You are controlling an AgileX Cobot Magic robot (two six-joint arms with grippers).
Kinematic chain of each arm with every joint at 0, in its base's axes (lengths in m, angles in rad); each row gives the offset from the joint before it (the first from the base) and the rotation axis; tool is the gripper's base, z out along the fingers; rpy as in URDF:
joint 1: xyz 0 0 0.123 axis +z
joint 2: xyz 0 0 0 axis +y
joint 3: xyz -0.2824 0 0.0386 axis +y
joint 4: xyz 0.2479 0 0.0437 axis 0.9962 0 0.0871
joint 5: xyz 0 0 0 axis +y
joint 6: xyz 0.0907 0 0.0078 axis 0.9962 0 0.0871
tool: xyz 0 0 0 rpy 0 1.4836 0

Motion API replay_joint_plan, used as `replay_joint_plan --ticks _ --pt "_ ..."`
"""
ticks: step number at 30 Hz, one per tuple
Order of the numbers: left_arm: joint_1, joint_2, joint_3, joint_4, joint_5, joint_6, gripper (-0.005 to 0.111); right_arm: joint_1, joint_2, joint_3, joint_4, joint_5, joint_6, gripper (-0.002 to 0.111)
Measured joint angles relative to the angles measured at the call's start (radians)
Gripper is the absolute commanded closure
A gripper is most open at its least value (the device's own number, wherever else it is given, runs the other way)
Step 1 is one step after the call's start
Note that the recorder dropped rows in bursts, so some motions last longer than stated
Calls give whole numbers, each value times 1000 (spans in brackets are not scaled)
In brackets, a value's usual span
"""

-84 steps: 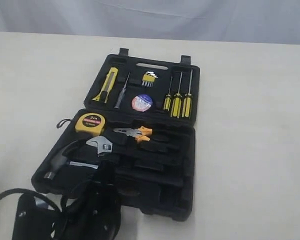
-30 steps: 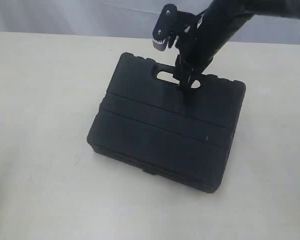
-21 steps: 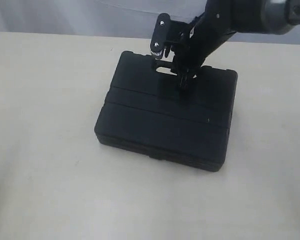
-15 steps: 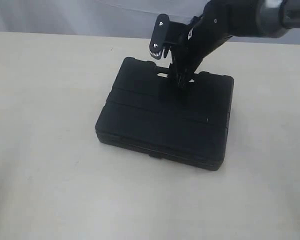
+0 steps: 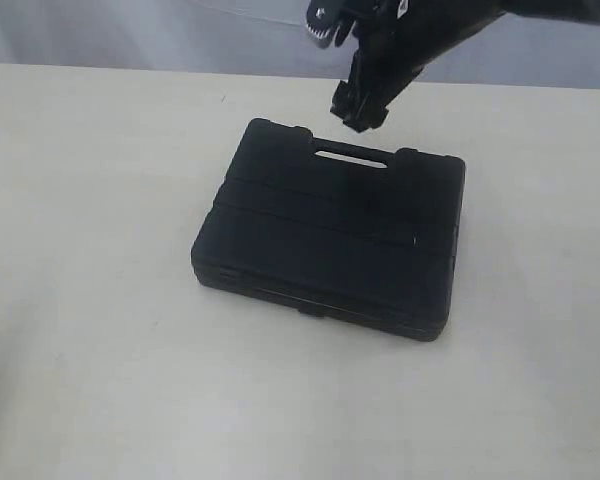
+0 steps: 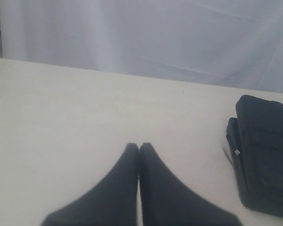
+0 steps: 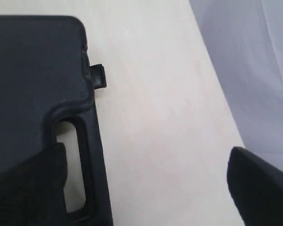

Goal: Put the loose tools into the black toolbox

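Table: one, cream-coloured. Bare surface ran round all four sides of the case, and the widest stretches lay toward the near and left edges.
Left gripper: one. Its two dark fingers were pressed tip to tip with nothing between them. It sat over bare tabletop, well apart from the case, and was out of the exterior view.
Black toolbox: one, its two halves folded shut, lying flat about mid-table and somewhat nearer the far edge. It was slightly askew to the table edges and clear of all of them. What it held could not be seen.
Slot handle: one, on the side of the case that faced the far edge.
Latch tab: one in sight, jutting from the handle side close to a corner.
Right gripper: one. Its two fingers were spread wide and held nothing. It hung in the air above the handle side, not touching the case, with free air beneath it.
Curtain: one pale backdrop beyond the far edge.
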Motion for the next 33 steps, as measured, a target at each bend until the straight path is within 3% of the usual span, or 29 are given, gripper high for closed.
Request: replay_joint_plan --ticks 3,6,9,11,17,24,33 --pt "0 0 0 0 0 0 107 0 -81 0 0 64 51 34" --pt "0 0 0 0 0 0 107 0 -159 0 0 167 121 60" --pt "0 0 0 0 0 0 107 0 -242 0 0 303 211 96" --pt "0 0 0 0 0 0 107 0 -302 0 8 410 280 108" --pt "0 0 0 0 0 0 107 0 -481 30 90 676 467 109" --pt "0 0 0 0 0 0 107 21 -745 240 478 684 462 109" --pt "0 0 0 0 0 0 107 126 -945 474 594 642 462 109"
